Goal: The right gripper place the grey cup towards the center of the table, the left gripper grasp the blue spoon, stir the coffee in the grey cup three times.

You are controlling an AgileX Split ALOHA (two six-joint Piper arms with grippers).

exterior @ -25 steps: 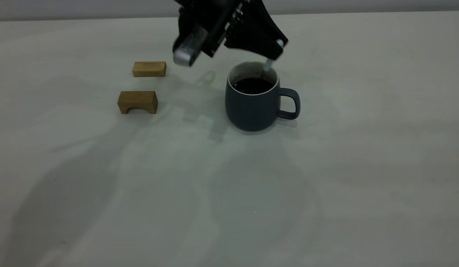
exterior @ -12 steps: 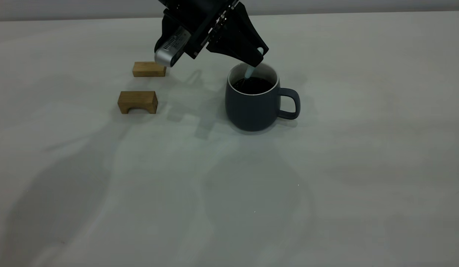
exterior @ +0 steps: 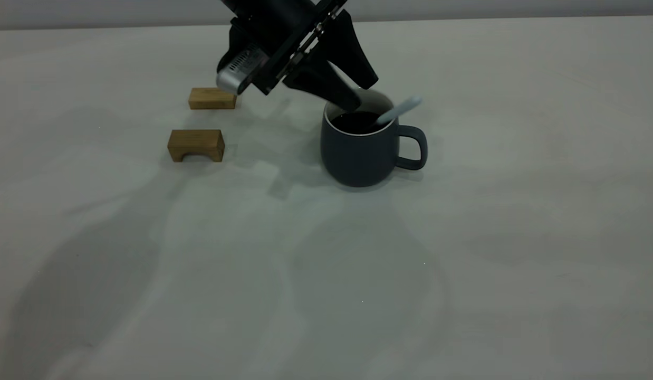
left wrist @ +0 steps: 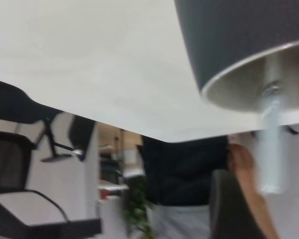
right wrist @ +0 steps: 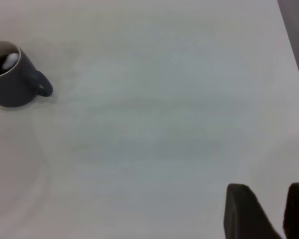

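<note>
Pale counter (exterior: 516,237): left gripper (exterior: 353,89) gapes empty over grey cup (exterior: 358,153); blue spoon (exterior: 397,112) leans loose and could tip out. Right gripper (right wrist: 269,209) idles well away, fingers slightly parted.

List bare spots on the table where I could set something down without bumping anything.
Free: all of the table right of the grey cup, handle side, and the whole near half in front of it and the two wooden blocks. Crowded: the far strip from blocks to cup, where the left gripper hangs open over the rim with the blue spoon leaning inside.
</note>
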